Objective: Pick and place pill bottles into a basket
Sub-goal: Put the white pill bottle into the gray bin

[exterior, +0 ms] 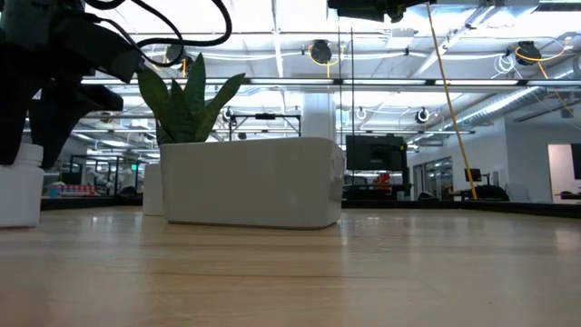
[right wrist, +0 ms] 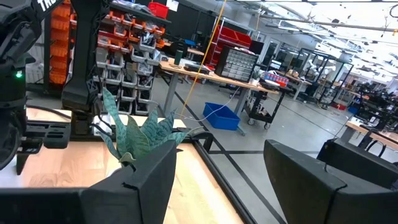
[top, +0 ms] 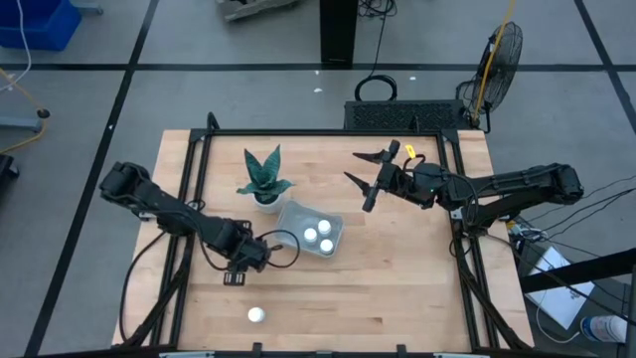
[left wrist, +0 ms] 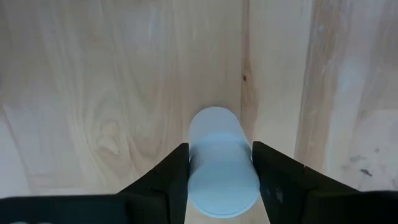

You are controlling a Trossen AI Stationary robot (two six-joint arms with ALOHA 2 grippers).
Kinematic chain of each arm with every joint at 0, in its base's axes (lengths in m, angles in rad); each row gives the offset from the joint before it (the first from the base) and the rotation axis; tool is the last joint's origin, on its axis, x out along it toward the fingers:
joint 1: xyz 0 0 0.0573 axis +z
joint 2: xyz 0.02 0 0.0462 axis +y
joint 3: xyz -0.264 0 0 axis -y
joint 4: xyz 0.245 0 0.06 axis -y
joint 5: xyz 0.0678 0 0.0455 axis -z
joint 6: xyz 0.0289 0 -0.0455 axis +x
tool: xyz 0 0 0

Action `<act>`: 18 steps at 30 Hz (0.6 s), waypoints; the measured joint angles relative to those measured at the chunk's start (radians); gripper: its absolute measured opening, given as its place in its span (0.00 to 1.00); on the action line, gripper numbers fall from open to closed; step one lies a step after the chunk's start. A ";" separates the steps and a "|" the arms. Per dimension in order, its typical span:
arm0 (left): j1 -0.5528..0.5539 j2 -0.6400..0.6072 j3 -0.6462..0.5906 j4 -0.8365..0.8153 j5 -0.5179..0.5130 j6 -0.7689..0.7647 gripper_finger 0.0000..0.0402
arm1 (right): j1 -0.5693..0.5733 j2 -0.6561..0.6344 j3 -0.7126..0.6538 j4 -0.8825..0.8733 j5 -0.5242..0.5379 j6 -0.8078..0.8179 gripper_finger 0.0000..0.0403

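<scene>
One white pill bottle [left wrist: 222, 165] stands upright on the wooden table between the fingers of my left gripper [left wrist: 221, 152], near the table's front left [top: 235, 273]. It shows at the left of the low view [exterior: 20, 191], its base on the table. A second bottle [top: 256, 315] stands alone nearer the front edge. The pale basket [top: 311, 234] at mid-table holds three bottles [top: 318, 236]. My right gripper [top: 363, 179] is open and empty, raised over the table's far right part. My left gripper pinches the bottle's round side [left wrist: 196, 163] between its two fingers [left wrist: 174, 177], one on each side. The fingers come from above, pointing down. The bottle is upright, cap toward the camera, and its base rests on the table [exterior: 18, 225].
A white pot with a green spiky plant [top: 264, 184] stands just beyond the basket's left corner. A black cable [top: 283, 244] loops between my left gripper and the basket. A black frame [top: 199, 149] runs along the table's edges. Bare wood lies to the front right.
</scene>
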 joint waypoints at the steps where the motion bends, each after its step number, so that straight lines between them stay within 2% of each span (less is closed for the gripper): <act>1: 0.004 -0.003 0.002 -0.007 0.003 -0.005 0.40 | 0.000 0.000 0.000 0.000 0.000 0.004 0.58; 10: 0.023 -0.002 0.126 -0.163 -0.067 0.047 0.40 | 0.000 0.000 0.000 -0.015 0.000 0.018 0.58; 18: 0.082 -0.002 0.324 -0.295 -0.222 0.141 0.40 | 0.000 0.000 0.000 -0.022 0.000 0.018 0.58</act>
